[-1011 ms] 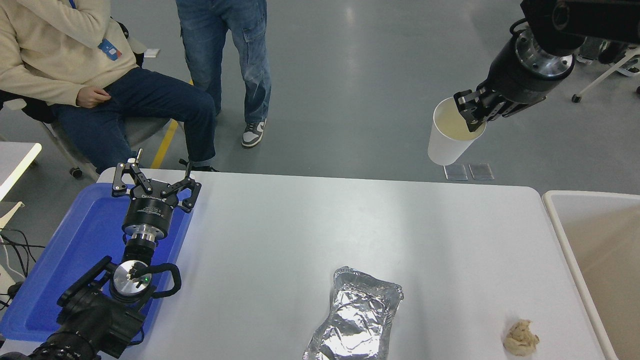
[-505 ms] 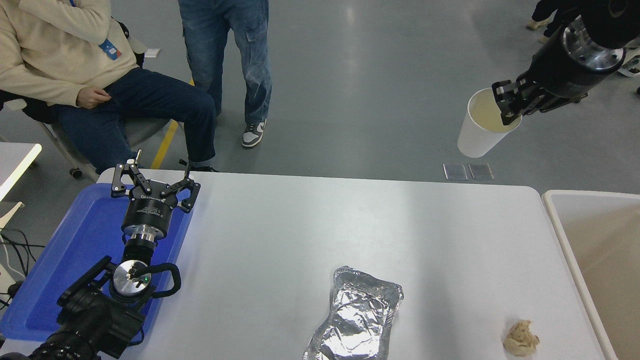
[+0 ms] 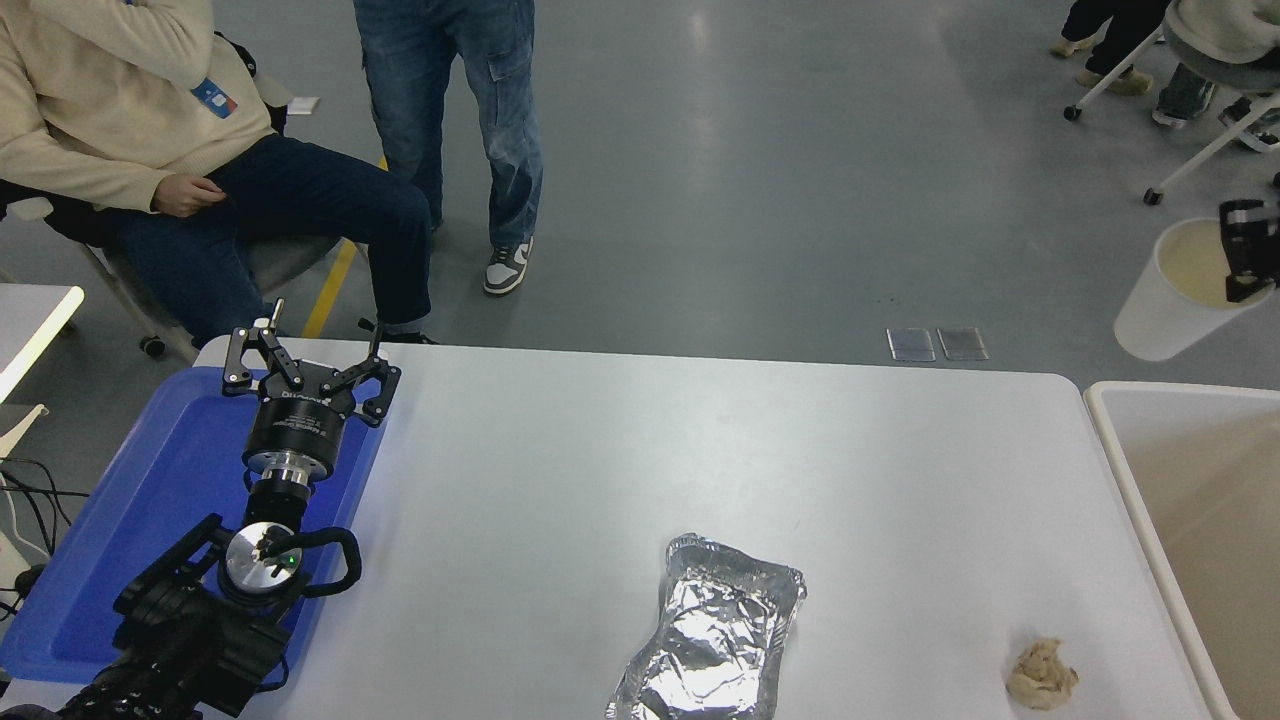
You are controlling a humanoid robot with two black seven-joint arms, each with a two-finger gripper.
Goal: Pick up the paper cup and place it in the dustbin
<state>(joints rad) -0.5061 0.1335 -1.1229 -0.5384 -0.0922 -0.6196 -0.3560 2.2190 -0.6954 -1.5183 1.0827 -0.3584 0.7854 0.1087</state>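
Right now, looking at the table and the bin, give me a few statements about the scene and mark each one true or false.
1. The paper cup is held by the right gripper, off the table. True.
2. The cup lies inside the dustbin. False: it hangs high in the air by the bin.
3. The left gripper is over the blue tray, open and holding nothing. True.
4. The foil tray sits in the blue tray. False: it lies on the white table.
5. The paper wad is on the table, near the bin. True.

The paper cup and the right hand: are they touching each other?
Touching. In the head view the right hand grips the rim of the paper cup, one finger inside the mouth, and holds it high in the air by the dustbin.
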